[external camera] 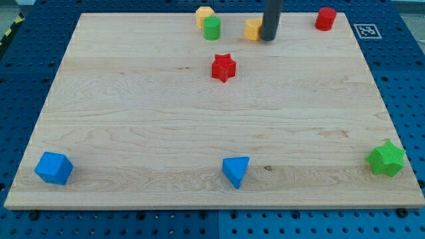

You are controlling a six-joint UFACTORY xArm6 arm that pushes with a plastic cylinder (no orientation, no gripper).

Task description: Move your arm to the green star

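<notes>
The green star (pixel 386 159) lies near the board's bottom right corner. My tip (pixel 267 38) is at the view's top, right of centre, touching or just beside the right side of a yellow block (pixel 252 29). The tip is far from the green star, which is down and to the right across the board.
A red star (pixel 224 68) lies below and left of the tip. A green cylinder (pixel 212 28) and a yellow block (pixel 204 15) sit at the top. A red block (pixel 325 18) is at the top right. A blue cube (pixel 53 167) and a blue triangle (pixel 236 171) lie along the bottom.
</notes>
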